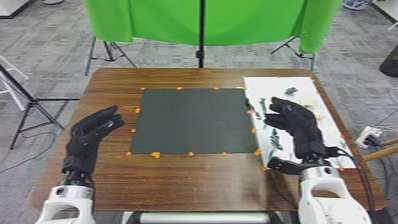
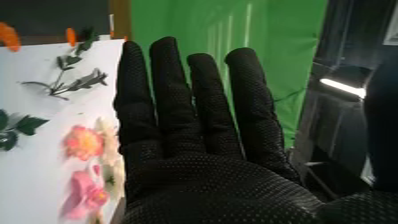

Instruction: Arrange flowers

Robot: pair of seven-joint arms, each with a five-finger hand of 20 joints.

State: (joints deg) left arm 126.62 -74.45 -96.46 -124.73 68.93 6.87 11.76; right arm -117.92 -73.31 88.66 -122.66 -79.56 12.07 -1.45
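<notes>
My left hand [image 1: 92, 131] is held over the table's left side, beside the dark square sheet, its fingers relaxed and holding nothing. Over the white sheet on the right is my right hand [image 1: 298, 120]. In the right wrist view the right hand [image 2: 200, 175] has straight, slightly spread fingers with nothing in them. Past it lie an orange-pink flower [image 2: 83, 142], a pink flower [image 2: 86, 192], a leafy sprig [image 2: 67, 82] and green leaves [image 2: 19, 126]. In the head view, a green sprig [image 1: 291, 91] lies near the white sheet's far end; my right hand and arm partly hide other stems.
A dark square sheet [image 1: 191, 120], held by orange tabs, covers the middle of the brown table [image 1: 115, 185]. The white sheet [image 1: 266, 82] lies along the right edge. Behind the table hangs a green backdrop [image 1: 160, 20] with stands. A black cable runs beside my right arm.
</notes>
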